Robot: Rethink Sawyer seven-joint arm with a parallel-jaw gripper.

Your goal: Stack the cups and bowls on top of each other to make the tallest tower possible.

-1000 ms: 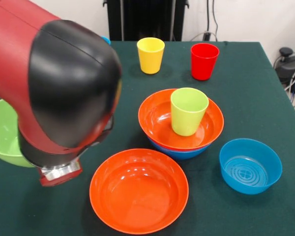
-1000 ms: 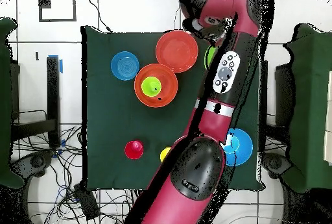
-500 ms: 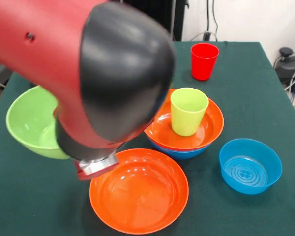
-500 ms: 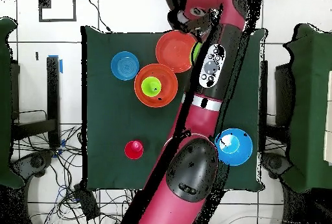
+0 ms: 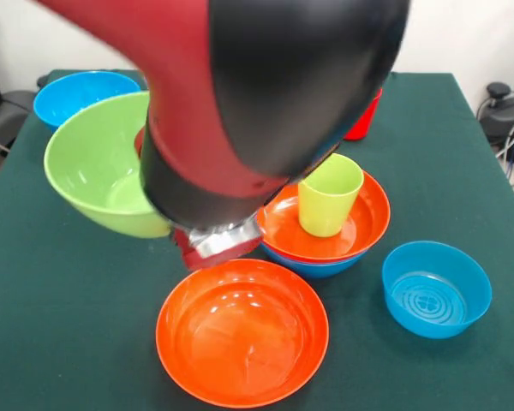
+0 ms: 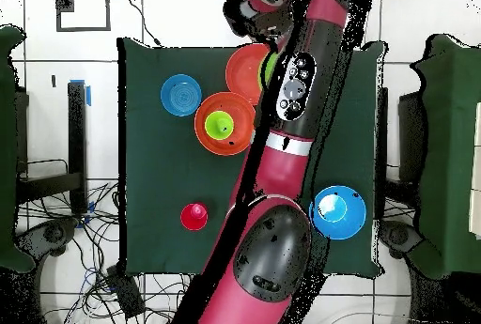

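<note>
Plainly, the arm [image 5: 265, 94] filled much of the front view, and its bulk hid the gripper from us, so we could not tell how it stood or exactly what it held. The green bowl [image 5: 107, 167] hung tilted and clear of the table [image 5: 60, 342] at the arm's left in that view, its rim running in behind the wrist, so we judged it was being carried. The tower [image 5: 325, 224] was an orange bowl [image 5: 360, 231] nested in a blue bowl [image 5: 317, 265] with the green cup [image 5: 329, 195] standing upright inside. A second orange bowl [image 5: 242, 332] lay just in front of it, a small blue bowl [image 5: 435, 289] to its right, the red cup [image 5: 364, 120] behind it, and another blue bowl [image 5: 84, 92] at the far left corner; the overhead view showed a blue bowl [image 6: 336, 211] near the base.

We saw several risks. The green bowl was much wider than the cup, so set down off centre it would likely tip the cup or slide off its narrow rim. We could not see the grip, so a bowl held by one edge might swing or drop when moved. The wrist also passed close to the tower and the loose orange bowl, and a sideways sweep could knock the cup over or shove the nested bowls.
</note>
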